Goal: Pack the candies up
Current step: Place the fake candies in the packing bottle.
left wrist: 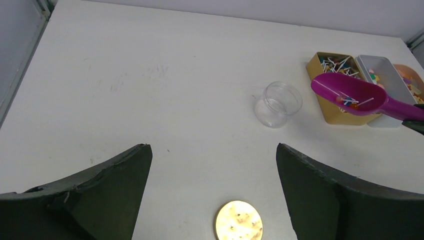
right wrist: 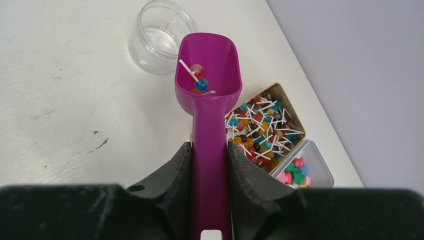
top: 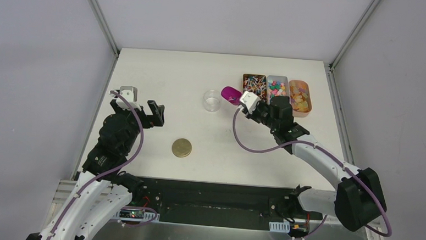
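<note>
Right gripper [right wrist: 209,150] is clamped on scoop [right wrist: 207,55] handle; bowl is held level so the candies [right wrist: 199,79] aren't spilled, jar [top: 212,101] at its 9 o'clock for tipping. Most candies sit in trays [left wrist: 334,114] at 3 o'clock. Left gripper [left wrist: 212,150]: fully open, empty.

The scoop [top: 231,93] hangs just beside the jar [top: 212,101]; lid [top: 182,148] well apart.

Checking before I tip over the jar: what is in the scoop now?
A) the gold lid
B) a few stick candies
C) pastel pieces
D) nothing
B: in the right wrist view, red and blue candies on white sticks lie in the scoop.
</note>
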Tool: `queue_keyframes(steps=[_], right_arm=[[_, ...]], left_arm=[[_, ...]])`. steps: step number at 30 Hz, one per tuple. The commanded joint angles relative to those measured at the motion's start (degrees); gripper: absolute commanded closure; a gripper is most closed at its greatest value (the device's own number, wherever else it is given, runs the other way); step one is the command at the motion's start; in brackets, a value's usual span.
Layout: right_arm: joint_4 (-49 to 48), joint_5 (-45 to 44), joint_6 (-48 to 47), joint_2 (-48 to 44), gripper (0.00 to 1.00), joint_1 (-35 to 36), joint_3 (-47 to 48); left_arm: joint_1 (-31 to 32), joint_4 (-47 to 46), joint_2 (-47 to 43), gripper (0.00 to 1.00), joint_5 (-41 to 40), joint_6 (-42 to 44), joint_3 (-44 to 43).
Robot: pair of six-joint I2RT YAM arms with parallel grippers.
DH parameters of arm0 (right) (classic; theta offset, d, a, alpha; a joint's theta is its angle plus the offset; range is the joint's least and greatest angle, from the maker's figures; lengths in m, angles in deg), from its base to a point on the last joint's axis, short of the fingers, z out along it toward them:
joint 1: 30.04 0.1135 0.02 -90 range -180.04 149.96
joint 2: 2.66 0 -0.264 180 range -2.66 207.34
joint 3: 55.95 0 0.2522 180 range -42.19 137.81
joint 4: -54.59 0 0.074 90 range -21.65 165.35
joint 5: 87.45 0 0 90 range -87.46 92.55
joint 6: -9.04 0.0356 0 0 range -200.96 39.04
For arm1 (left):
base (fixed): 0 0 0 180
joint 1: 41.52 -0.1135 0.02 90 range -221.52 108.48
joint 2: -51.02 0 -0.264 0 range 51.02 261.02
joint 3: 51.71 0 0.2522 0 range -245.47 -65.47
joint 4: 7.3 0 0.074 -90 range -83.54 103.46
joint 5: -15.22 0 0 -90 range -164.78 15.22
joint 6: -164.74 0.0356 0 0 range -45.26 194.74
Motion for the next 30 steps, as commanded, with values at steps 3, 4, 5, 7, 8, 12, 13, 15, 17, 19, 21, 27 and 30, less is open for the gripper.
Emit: queue_keyframes(steps=[3,4,5,7,8,12,13,15,17,19,21,27,30], right_arm=[[1.69,-1.61,-4.46,2.92,1.00,3.64,5.57],[2.06,-2.03,-4.75,3.54,1.00,4.11,6.05],[2.47,-2.40,-4.89,4.12,1.00,4.55,6.51],[2.81,-3.34,-5.27,5.01,1.00,5.26,7.26],[3.11,-3.68,-5.48,5.69,1.00,5.63,7.63],[4.24,-5.39,-5.71,7.59,1.00,6.88,9.45],[4.41,-5.70,-5.87,8.01,1.00,7.15,9.73],[4.90,-6.79,-6.02,8.86,1.00,7.54,10.46],[5.87,-7.61,-6.15,9.76,1.00,7.81,11.40],[6.66,-8.40,-6.57,10.63,1.00,8.21,12.29],[7.36,-8.76,-7.03,11.10,1.00,8.55,12.83],[9.25,-10.24,-8.21,11.98,1.00,9.36,14.26],[10.22,-10.96,-9.03,12.24,1.00,9.97,14.87]], left_arm=[[-0.35,-1.07,-1.05,0.01,-1.79,0.52,-0.71],[-0.32,-1.11,-1.13,0.01,-1.87,0.46,-0.71],[-0.30,-1.07,-1.15,0.01,-1.86,0.52,-0.71],[-0.35,-1.09,-1.29,0.01,-1.78,0.50,-0.71],[-0.29,-1.13,-1.36,0.01,-1.88,0.51,-0.64],[-0.35,-1.02,-1.55,0.01,-1.94,0.52,-0.64],[-0.35,-1.03,-1.59,0.01,-1.94,0.51,-0.65],[-0.35,-1.04,-1.66,0.01,-2.03,0.56,-0.62],[-0.33,-1.00,-1.68,0.01,-2.08,0.61,-0.62],[-0.32,-0.98,-1.73,0.01,-2.12,0.61,-0.62],[-0.34,-1.02,-1.69,0.01,-2.16,0.61,-0.65],[-0.34,-1.05,-1.72,0.01,-2.28,0.65,-0.62],[-0.35,-1.01,-1.68,0.01,-2.38,0.70,-0.62]])
